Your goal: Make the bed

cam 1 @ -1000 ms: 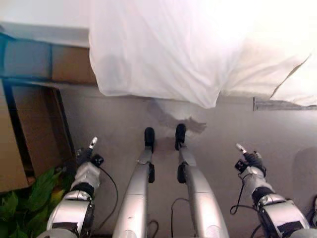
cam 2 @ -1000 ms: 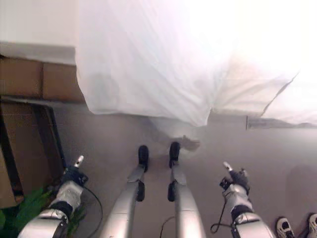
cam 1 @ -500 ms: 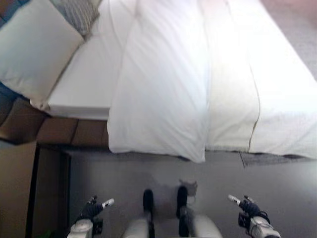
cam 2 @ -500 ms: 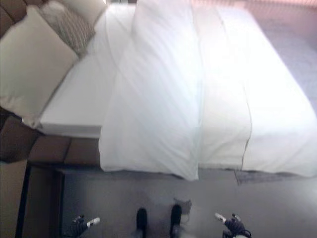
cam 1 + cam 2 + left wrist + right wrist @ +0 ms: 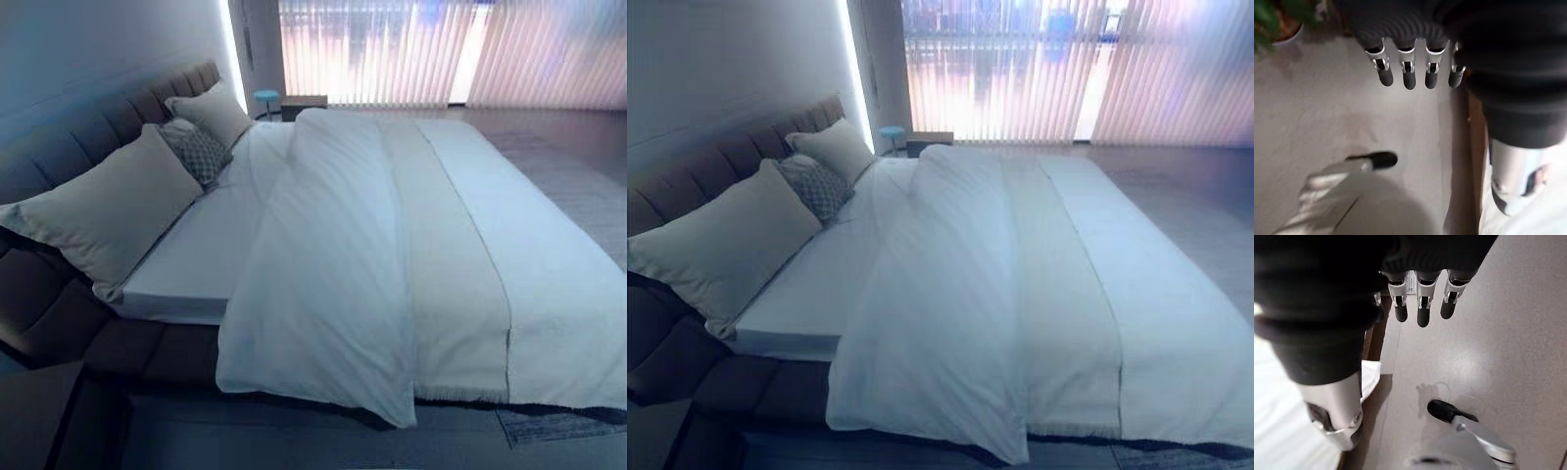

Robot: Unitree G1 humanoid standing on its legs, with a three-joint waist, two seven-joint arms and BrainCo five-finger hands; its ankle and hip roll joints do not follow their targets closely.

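Note:
A white duvet (image 5: 333, 284) lies folded back across the width of the bed, and its corner (image 5: 397, 401) hangs over the near edge. To its left the bare white sheet (image 5: 206, 259) is uncovered. A big cream pillow (image 5: 108, 211), a grey patterned pillow (image 5: 201, 152) and a second cream pillow (image 5: 214, 113) lean on the dark padded headboard (image 5: 69, 122). My left hand (image 5: 1409, 81) hangs over the grey floor, fingers straight, holding nothing. My right hand (image 5: 1421, 316) hangs open over the floor beside the bed's edge.
Vertical blinds (image 5: 392, 49) cover the window beyond the bed. A small round blue table (image 5: 265, 96) and a nightstand (image 5: 304, 100) stand by the far corner. A rug (image 5: 549, 426) pokes out under the near right side. A potted plant (image 5: 1273, 14) is near my left hand.
The head camera has tilted up from the floor and the bed's near edge to take in the whole bed. The bedding lies as it did.

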